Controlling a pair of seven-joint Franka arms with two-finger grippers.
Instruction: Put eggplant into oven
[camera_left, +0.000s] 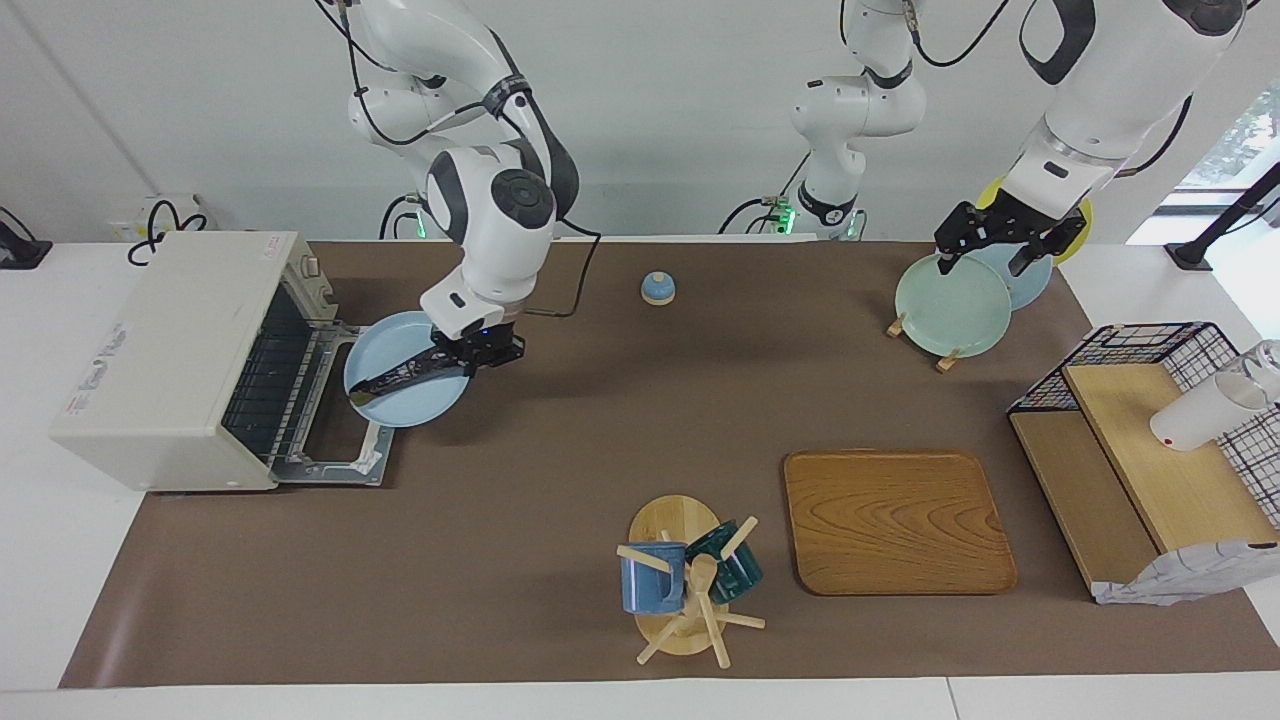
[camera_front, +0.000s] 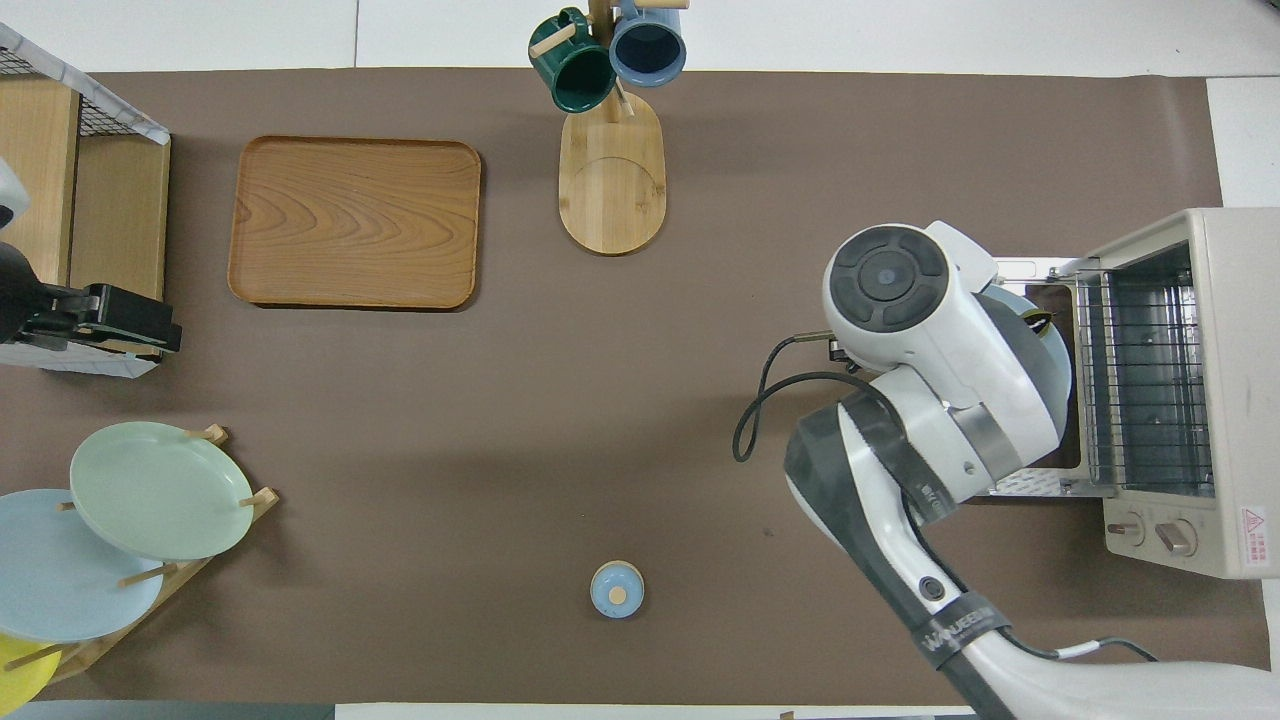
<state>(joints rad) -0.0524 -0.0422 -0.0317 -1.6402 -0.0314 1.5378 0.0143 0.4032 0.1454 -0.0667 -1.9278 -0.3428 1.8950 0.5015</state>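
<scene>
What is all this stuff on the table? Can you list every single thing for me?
oven: 1, cream-white, door down, right arm's end of table.
light blue plate: 1, carried over the oven door.
eggplant: 1, dark purple, on that plate.
small knob lid: 1, blue, near the robots.
mug tree: 1, wooden, holding a blue and a green mug.
wooden tray: 1, brown, beside the mug tree.
plate rack: 1, with green, blue and yellow plates.
wire basket: 1, black, left arm's end.
right gripper: jaws shut on the plate.
left gripper: jaws open, over the rack, waiting.
</scene>
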